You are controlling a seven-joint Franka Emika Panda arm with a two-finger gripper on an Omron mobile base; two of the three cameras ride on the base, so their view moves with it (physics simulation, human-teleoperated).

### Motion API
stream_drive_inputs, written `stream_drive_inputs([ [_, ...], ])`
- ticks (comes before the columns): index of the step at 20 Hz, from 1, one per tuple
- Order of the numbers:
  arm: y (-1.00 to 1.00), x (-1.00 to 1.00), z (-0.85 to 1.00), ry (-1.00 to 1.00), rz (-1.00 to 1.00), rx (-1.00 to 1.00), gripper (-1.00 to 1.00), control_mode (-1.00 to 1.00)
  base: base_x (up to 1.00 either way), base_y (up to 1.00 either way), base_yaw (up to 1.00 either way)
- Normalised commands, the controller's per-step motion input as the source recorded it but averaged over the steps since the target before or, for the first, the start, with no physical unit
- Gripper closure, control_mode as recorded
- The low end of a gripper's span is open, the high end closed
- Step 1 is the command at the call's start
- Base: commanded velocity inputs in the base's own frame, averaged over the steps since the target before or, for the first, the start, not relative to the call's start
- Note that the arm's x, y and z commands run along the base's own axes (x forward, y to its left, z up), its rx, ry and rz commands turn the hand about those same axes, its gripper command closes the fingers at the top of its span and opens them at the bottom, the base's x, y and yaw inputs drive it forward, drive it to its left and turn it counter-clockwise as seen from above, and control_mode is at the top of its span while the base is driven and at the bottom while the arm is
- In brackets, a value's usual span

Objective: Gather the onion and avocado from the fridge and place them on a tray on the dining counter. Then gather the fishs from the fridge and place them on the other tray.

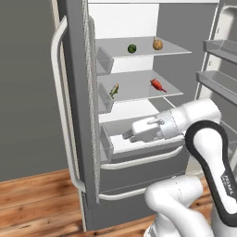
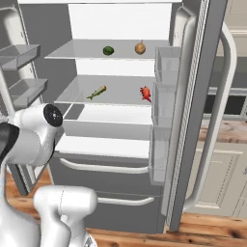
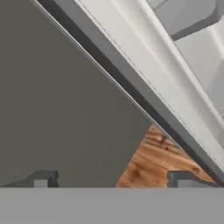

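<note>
The fingers [image 3: 111,179] stand spread wide with nothing between them; in the hand view only their two dark tips [image 3: 43,178] show, low in the picture. Between and beyond them lie a strip of wooden floor [image 3: 153,162], a flat dark grey face and the pale edge of the open left door, all seen on a slant. In the left base view the hand [image 1: 143,130] points left, in front of the lowest shelf, and its fingertips are hard to make out against the pale shelf front. In the right base view the arm's white body covers the hand.

The fridge [image 1: 139,180] stands with both doors swung open. On its top shelf, well above the hand and farther back, the avocado [image 1: 132,48] sits just left of the onion [image 1: 158,44], the two apart. On the middle shelf, between that shelf and the hand, lie two fish: a greenish fish [image 1: 114,90] to the left and a red fish [image 1: 158,85] to the right, well apart. All four are small and their detail is blurred. None touches the fingers. Two pale curved drawer handles [image 1: 143,159] run across below the hand.
</note>
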Motion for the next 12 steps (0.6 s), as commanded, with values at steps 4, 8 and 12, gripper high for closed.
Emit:
stream_drive_inputs([
  [4, -0.50, -0.08, 0.27, -0.25, -0.27, -0.39, -1.00, -1.00, 0.00, 0.00, 0.00],
  [8, -0.61, -0.15, 0.19, -0.23, -0.27, -0.36, -1.00, -1.00, 0.00, 0.00, 0.00],
  [12, -0.69, -0.17, 0.03, -0.20, -0.28, -0.30, -1.00, -1.00, 0.00, 0.00, 0.00],
])
